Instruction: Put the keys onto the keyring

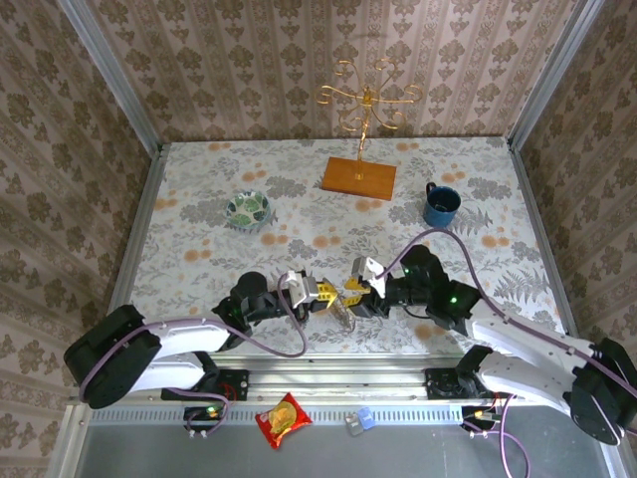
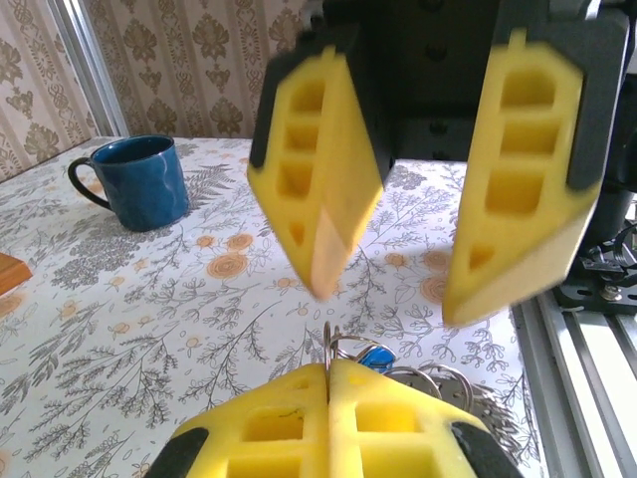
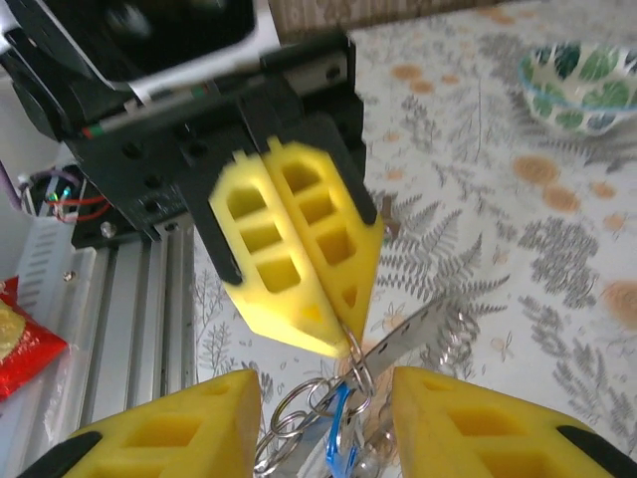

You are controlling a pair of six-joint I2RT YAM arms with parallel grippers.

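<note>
Your left gripper [image 2: 328, 383] is squeezed shut on the keyring [image 2: 327, 344]. It holds it up clear of the table, well away from the blue mug [image 1: 441, 204], on the side by the arm bases. Your right gripper [image 2: 398, 299] is partly open and holds nothing. It faces the ring, a little nearer the mug. The blue key [image 3: 334, 445] hangs from the ring. I think you are about to grab a key. Next, close the right gripper gently on the key's head, then line it up with the ring.
</note>
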